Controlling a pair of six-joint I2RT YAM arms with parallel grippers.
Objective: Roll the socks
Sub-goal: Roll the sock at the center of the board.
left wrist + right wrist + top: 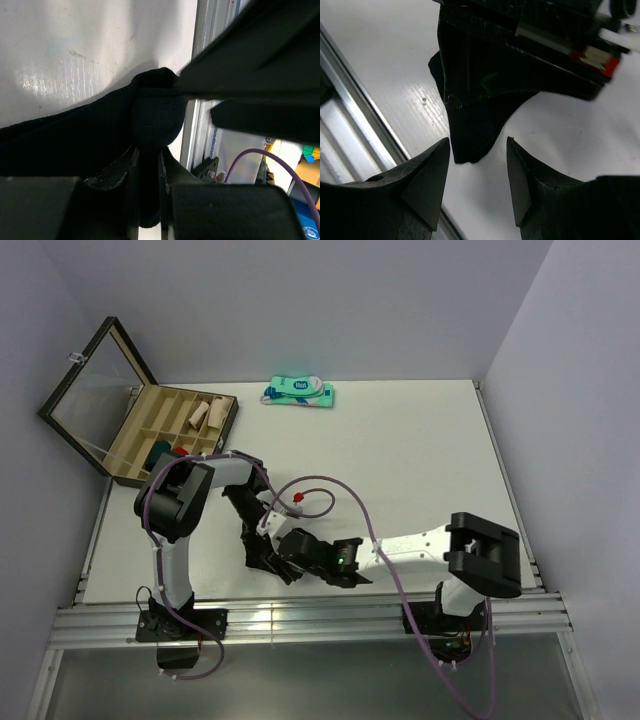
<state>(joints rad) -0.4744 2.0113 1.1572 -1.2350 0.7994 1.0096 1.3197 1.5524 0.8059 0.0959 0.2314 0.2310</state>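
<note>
A black sock lies bunched near the table's front edge, under both grippers. My left gripper is shut on a fold of it; in the left wrist view the fingers pinch dark fabric, and a rounded lump of sock bulges past them. My right gripper is open; in the right wrist view its fingertips stand on either side of the sock's hanging tip, apart from it. I cannot tell the dark green sock from the dark bundle.
A wooden compartment box with its lid open holds rolled socks at the back left. A teal-and-white packaged pair lies at the far edge. The aluminium rail runs just in front of the sock, also in the right wrist view.
</note>
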